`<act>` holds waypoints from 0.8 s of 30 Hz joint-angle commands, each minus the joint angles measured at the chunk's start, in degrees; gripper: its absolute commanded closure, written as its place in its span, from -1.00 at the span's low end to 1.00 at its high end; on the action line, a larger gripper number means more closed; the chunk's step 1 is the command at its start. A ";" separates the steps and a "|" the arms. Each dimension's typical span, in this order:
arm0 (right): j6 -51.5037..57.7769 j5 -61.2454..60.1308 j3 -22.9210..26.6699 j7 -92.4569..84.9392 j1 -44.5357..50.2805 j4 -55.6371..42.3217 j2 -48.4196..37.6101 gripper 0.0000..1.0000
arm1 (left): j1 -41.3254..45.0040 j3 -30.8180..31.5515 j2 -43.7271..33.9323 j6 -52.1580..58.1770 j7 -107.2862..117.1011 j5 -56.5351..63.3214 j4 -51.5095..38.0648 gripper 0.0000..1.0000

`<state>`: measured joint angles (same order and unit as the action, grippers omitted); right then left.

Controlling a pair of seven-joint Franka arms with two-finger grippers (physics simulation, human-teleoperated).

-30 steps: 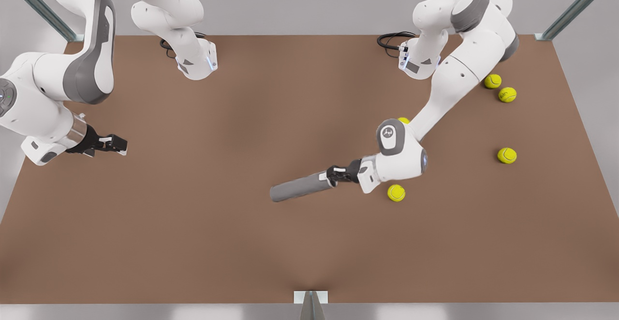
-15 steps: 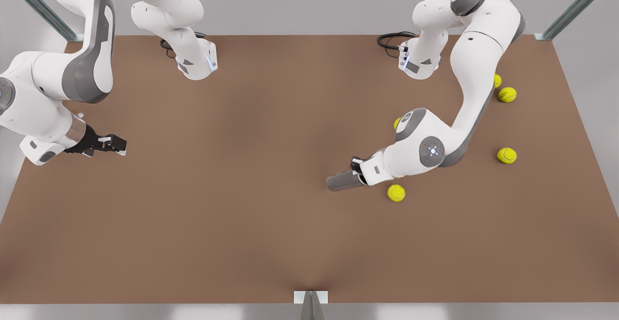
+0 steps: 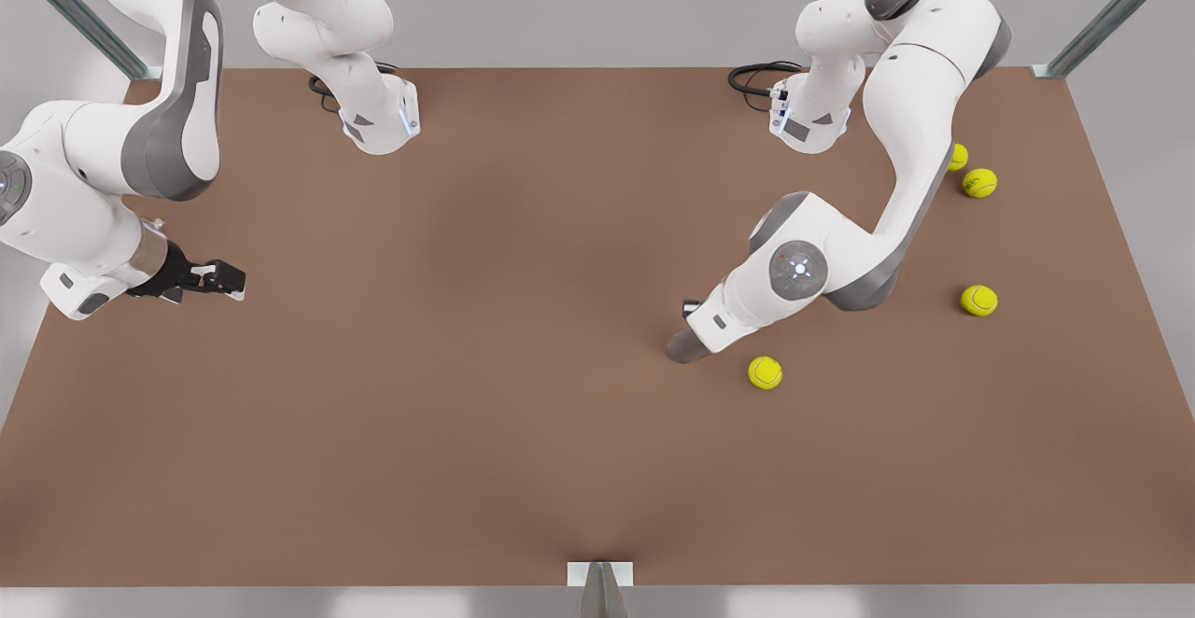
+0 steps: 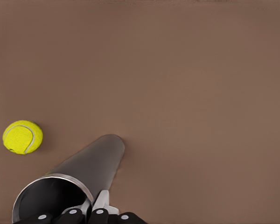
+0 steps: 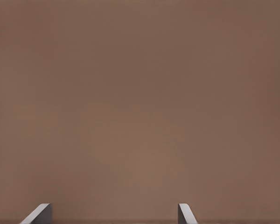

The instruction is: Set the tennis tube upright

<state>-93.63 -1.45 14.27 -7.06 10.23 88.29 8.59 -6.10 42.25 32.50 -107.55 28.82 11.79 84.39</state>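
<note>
**Tube swings up toward vertical**

At the front view's left, the right gripper waits, fingers spread. Rightward, the left gripper pinches the tennis tube at its open rim – tilted far steeper than a second ago, its base end on the table – nearly upright

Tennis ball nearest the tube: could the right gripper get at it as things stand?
Probably not easily: the right gripper, open, waits far across the table from that tennis ball, which lies beside the left gripper's tennis tube.
</note>
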 commanded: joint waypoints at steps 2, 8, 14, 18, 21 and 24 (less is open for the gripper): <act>0.03 -0.04 0.06 -0.06 -0.03 -0.05 0.20 -1.00 | 0.12 0.03 -0.07 -1.08 14.95 4.56 -0.02 0.57; 0.03 -0.04 0.06 0.03 -0.03 -0.05 0.20 -1.00 | 1.27 -0.06 0.28 -1.08 15.12 6.06 -0.02 0.57; 0.03 -0.04 0.06 0.03 0.05 -0.05 0.20 -1.00 | 1.62 -0.06 1.33 -1.52 15.12 6.41 -0.02 -0.37; 0.03 -0.04 0.06 0.03 -0.03 -0.05 0.29 -1.00 | 1.71 0.12 1.16 -1.52 17.32 6.23 -0.28 -1.00; 0.03 -0.04 0.06 0.03 0.05 0.04 0.29 -1.00 | 1.27 0.47 0.89 3.04 19.08 6.06 -4.14 -1.00; 0.03 -0.04 -0.03 -0.06 -0.03 -0.05 0.29 -1.00 | 1.44 2.84 0.89 16.39 19.26 6.06 -12.49 -1.00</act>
<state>-93.63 -1.44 14.21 -7.03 10.27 88.27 8.94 -4.59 44.41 33.52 -102.26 40.83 17.64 73.19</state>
